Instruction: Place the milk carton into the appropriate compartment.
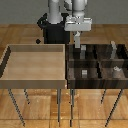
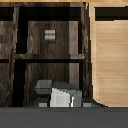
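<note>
In the wrist view the milk carton (image 2: 61, 96), pale grey-white with a gabled top, sits between my fingertips (image 2: 43, 104). My gripper (image 2: 62, 102) is shut on it. In the exterior view the gripper (image 1: 77, 45) hangs over the back compartment of the dark wooden divided bin (image 1: 97, 62), on the side nearest the light tray. There the carton is too small to make out between the fingers. It is held above the bin floor.
A low grey cube (image 1: 85, 73) (image 2: 49, 34) lies in a front compartment. A squat rounded grey piece (image 1: 116, 70) lies in another. A tall grey piece (image 1: 114, 48) stands in a back compartment. A light wooden tray (image 1: 35, 62) stands beside the bin at the exterior view's left.
</note>
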